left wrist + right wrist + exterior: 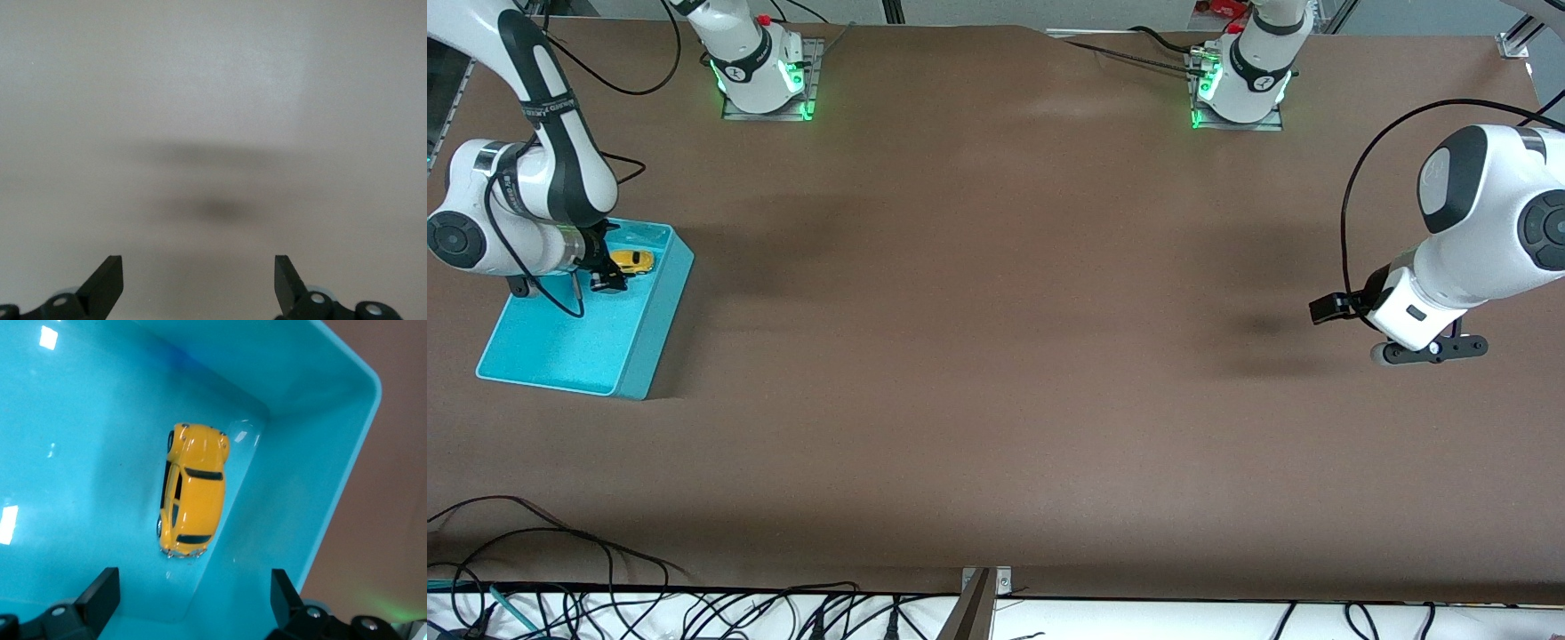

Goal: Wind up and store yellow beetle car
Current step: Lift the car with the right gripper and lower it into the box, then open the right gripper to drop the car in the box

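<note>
The right gripper [609,281] hangs over the turquoise bin [645,342] at the front view's middle left, fingers [100,597] apart and empty. The yellow beetle car [192,490] lies just beneath them on the bin floor, beside a wall. The left gripper [1356,311] waits open above the bare brown table [996,356] at right.
</note>
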{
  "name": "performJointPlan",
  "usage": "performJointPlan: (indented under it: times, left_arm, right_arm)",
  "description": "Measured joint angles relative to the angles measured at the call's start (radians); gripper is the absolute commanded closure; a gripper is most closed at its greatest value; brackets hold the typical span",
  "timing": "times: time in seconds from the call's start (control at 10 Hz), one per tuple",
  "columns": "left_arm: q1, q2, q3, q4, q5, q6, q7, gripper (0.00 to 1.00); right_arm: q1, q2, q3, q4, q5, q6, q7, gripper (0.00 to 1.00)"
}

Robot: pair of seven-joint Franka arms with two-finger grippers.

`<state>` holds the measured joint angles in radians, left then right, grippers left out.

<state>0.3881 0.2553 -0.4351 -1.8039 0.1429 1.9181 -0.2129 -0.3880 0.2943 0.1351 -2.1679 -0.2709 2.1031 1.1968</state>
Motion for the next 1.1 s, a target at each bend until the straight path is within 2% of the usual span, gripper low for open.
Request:
performJointPlan:
  times: [0.3,0.6,0.9,1.1]
  left_arm:
    - [0.000,0.000,0.000,0.011,0.000,0.000,0.000,0.00]
    - [0.000,0.000,0.000,0.056,-0.006,-0.007,0.000,0.00]
    - [0.001,-0.001,0.001,0.120,-0.029,-0.101,0.021,0.00]
    - [0.004,0.000,0.004,0.133,-0.029,-0.120,0.121,0.00]
  right_arm:
    - [0.003,0.002,0.041,0.004,-0.011,0.000,0.000,0.00]
    - [0.001,0.001,0.041,0.055,-0.089,0.001,-0.001,0.00]
    - [-0.001,0.020,0.034,0.100,-0.094,0.003,-0.016,0.00]
    - [-0.001,0.053,0.034,0.130,-0.094,0.004,-0.016,0.00]
